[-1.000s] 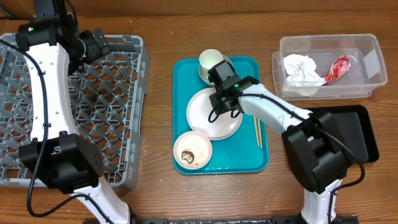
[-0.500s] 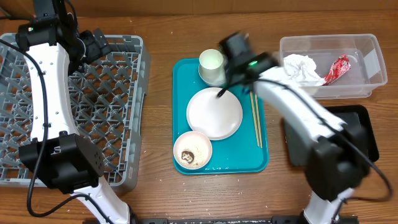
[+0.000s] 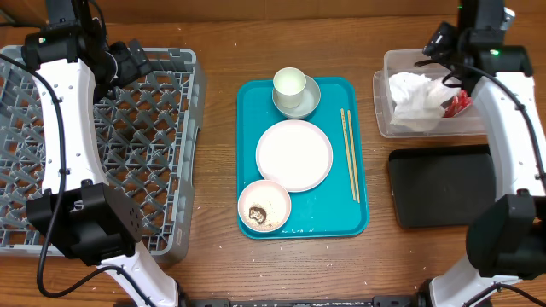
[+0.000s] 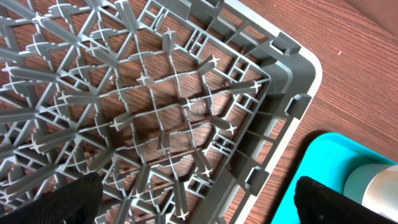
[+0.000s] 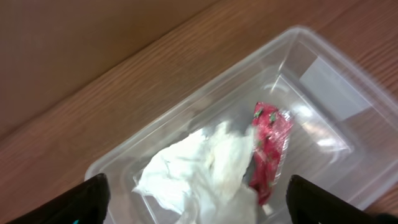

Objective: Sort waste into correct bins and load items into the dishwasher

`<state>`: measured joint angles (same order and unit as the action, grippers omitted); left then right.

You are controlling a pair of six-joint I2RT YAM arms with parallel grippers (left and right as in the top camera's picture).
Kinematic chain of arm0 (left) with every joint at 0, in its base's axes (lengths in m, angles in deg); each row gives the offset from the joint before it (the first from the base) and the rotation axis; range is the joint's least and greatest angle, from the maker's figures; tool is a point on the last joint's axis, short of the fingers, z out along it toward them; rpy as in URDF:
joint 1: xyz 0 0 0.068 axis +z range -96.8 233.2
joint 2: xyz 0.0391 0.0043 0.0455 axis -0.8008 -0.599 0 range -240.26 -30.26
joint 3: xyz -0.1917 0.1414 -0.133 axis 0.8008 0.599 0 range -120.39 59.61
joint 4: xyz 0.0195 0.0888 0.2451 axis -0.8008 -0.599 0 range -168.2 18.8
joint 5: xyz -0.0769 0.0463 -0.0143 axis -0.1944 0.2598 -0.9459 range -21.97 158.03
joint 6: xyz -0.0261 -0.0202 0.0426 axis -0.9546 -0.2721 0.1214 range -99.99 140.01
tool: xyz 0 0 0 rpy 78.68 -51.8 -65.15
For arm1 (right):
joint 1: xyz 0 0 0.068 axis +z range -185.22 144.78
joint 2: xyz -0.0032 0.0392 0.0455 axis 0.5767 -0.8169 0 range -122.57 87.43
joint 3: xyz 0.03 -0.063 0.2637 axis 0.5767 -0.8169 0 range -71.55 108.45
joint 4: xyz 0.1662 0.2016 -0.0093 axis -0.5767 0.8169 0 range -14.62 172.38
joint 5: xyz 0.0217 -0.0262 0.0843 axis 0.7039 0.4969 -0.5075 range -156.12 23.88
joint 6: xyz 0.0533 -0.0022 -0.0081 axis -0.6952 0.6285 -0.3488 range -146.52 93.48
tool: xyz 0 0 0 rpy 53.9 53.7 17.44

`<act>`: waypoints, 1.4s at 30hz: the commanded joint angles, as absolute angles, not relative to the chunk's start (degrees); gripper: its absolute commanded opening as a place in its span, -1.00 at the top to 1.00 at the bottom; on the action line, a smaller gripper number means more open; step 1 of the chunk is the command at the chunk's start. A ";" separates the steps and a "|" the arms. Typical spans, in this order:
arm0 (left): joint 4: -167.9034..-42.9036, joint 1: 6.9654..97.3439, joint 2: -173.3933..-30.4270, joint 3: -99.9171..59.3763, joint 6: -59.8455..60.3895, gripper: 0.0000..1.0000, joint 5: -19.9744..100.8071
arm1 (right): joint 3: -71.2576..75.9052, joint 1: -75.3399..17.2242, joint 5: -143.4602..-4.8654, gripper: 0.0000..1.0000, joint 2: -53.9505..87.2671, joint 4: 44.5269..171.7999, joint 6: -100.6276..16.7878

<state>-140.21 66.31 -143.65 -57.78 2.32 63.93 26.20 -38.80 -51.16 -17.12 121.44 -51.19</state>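
Left claw: My left gripper (image 4: pixel 198 188) hung over a corner of the grey dish rack (image 3: pixel 102 145), on the side facing the teal tray (image 3: pixel 328 217). Its fingers (image 4: pixel 68 205) were spread wide with only the lattice floor showing between them.

Right claw: My right gripper (image 5: pixel 199 186) hovered above the clear tub (image 3: pixel 503 64) at the far right of the table. Its fingers (image 5: pixel 323 200) stood well apart and pinched nothing.

Waste in the tub: A crumpled white napkin (image 5: pixel 205 168) and the red wrapper (image 5: pixel 270 146) lay in the tub, touching side by side. From overhead my arm hid part of the wrapper.

Waste on the tray: Brownish food scraps (image 3: pixel 258 213) sat in the bottom of the near bowl (image 3: pixel 280 196), at the tray's near left corner.

Black tray: The black tray (image 3: pixel 444 192) lay flat on the table just beside the tub, on the side nearer my base.

Plate: The plate (image 3: pixel 294 155) rested in the middle of the teal tray, just beyond the near bowl.

Cup: The cup (image 3: pixel 289 83) stood upright in the second bowl (image 3: pixel 310 101) at the tray's far end.

Chopsticks: The chopsticks (image 3: pixel 350 153) lay side by side along the tray's right edge, just beside the plate.

Rack: It stood left of the teal tray, well apart from the dishes.
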 commanded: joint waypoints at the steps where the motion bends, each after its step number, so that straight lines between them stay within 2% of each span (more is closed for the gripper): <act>1: -140.15 65.89 -141.92 -58.72 1.79 -1.00 63.96 | 26.31 -40.13 -62.00 -0.90 -17.14 121.07 -52.04; 7: -140.15 65.89 -141.92 -58.72 1.79 -0.99 63.96 | 26.29 -37.94 -94.19 -0.94 -17.10 118.10 -40.78; 9: -140.12 65.89 -141.92 -58.72 1.79 -1.00 63.96 | 26.29 -35.14 -98.72 -0.99 -17.10 116.06 -38.73; 13: -140.15 65.89 -141.92 -58.72 1.77 -1.00 63.96 | 26.29 -27.06 -93.06 -1.00 -17.38 111.21 -38.69; 18: -140.15 65.89 -141.92 -58.72 1.79 -0.99 63.96 | 26.57 -21.40 -74.94 -1.00 -17.21 109.31 -42.53; 22: -140.15 65.89 -141.92 -58.72 1.79 -1.00 63.96 | 26.77 -25.59 -66.57 -1.00 -14.56 109.62 -52.26; 30: -138.96 65.87 -141.92 -58.72 1.49 -0.99 63.39 | 26.77 -40.52 -66.59 -1.00 -10.28 110.78 -52.26; 34: -137.39 65.87 -141.92 -58.72 -4.96 -1.00 55.98 | 26.77 -45.79 -66.61 -1.00 -10.61 113.18 -52.28; 36: -137.30 65.87 -141.92 -58.72 -8.11 -1.00 48.37 | 26.77 -47.52 -66.61 -0.99 -10.61 114.91 -52.28; 40: -128.93 63.57 -142.09 -58.72 3.21 -1.00 17.99 | 26.77 -49.59 -66.59 -1.00 -10.61 116.70 -52.26; 42: -124.98 60.67 -142.09 -58.74 2.95 -1.00 14.47 | 26.77 -49.92 -66.59 -1.00 -10.61 116.68 -52.26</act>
